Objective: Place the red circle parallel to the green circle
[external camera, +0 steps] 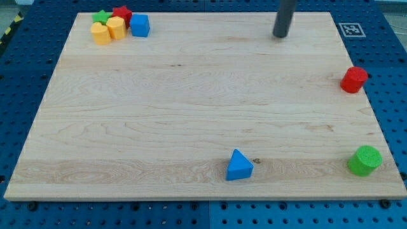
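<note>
- My tip (pixel 280 35), the lower end of the straight dark rod, rests on the pale wooden table (pixel 191 108) near its 12 o'clock edge, touching no block.
- There is no hand on this arm, only the rod, so nothing is grasped.
- The red plastic circle block (pixel 353 79) stands at the table's 3 o'clock edge, at about 4 o'clock from my tip and well apart from it.
- The green ribbed circle block (pixel 365 160) sits at 6 o'clock from the red one, near the 5 o'clock corner.
- A blue triangle block (pixel 239 166) lies near the 6 o'clock edge.
- At the 11 o'clock corner cluster a green star block (pixel 100 16), a red star block (pixel 122 14), a blue cube block (pixel 140 25) and two yellow blocks (pixel 108 30).
</note>
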